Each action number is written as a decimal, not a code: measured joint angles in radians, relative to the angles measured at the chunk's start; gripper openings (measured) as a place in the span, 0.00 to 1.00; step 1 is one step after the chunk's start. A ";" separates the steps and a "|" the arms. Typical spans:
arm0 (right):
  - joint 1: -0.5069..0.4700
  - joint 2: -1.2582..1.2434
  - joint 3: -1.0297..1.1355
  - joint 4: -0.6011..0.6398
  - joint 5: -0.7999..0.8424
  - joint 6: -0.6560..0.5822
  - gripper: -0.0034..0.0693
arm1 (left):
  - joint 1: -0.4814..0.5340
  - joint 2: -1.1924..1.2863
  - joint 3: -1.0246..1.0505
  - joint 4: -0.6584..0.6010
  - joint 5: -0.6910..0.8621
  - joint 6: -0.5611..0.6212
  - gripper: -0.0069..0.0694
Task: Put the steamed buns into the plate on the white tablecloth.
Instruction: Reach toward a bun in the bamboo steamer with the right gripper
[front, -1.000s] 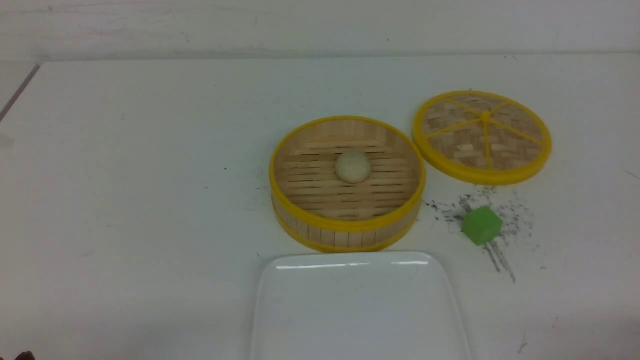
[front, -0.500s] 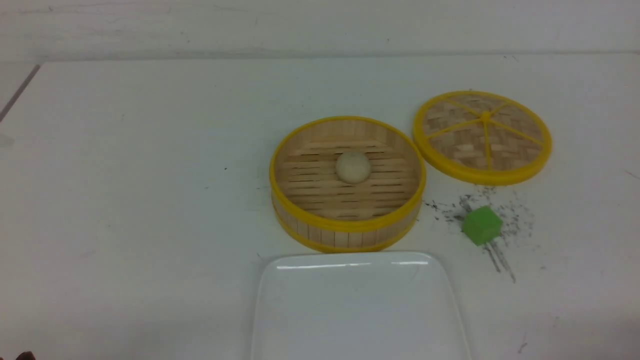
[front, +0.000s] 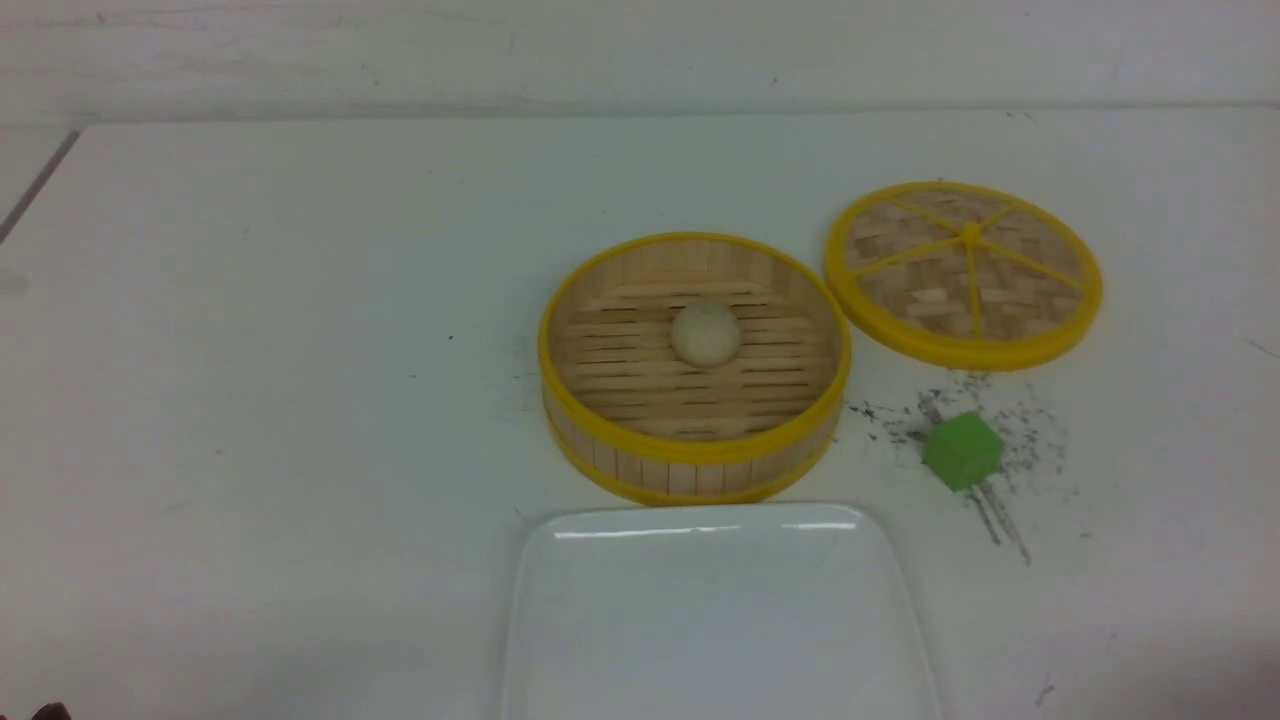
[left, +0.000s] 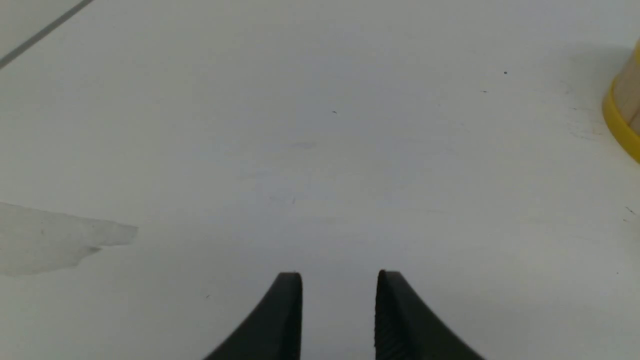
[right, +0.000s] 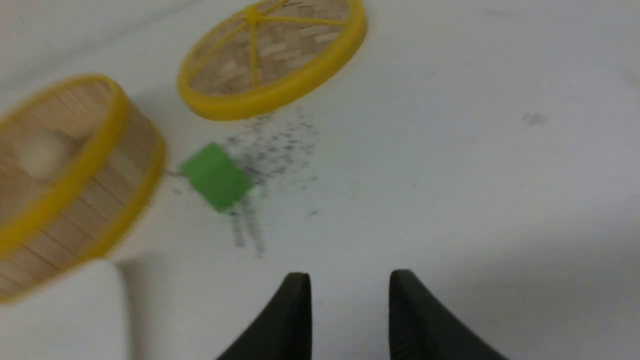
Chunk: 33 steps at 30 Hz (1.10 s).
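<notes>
In the front view, a cream bun (front: 706, 335) is seated inside the round bamboo basket (front: 697, 480), just toward one o'clock of its middle, with the white plate (front: 720, 620) set at the basket's six o'clock and the woven lid (front: 965, 265) at its two o'clock. In the left wrist view, the left gripper (left: 339, 272) is seen with its fingers parted around nothing; in the right wrist view, the right gripper (right: 350, 272) is likewise held apart and unloaded.

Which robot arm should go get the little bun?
Probably the right: its open gripper's wrist view shows the bun in the basket, while the left wrist view shows only the basket's edge.
</notes>
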 joint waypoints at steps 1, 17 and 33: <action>0.000 0.000 0.001 0.062 -0.007 0.042 0.38 | 0.000 0.000 0.000 0.000 0.000 0.000 0.40; 0.000 0.015 -0.150 0.249 -0.068 -0.052 0.19 | 0.000 0.000 0.000 0.000 0.000 0.000 0.40; 0.000 0.872 -0.738 0.042 0.583 -0.326 0.06 | 0.000 -0.001 0.000 0.000 0.000 0.000 0.41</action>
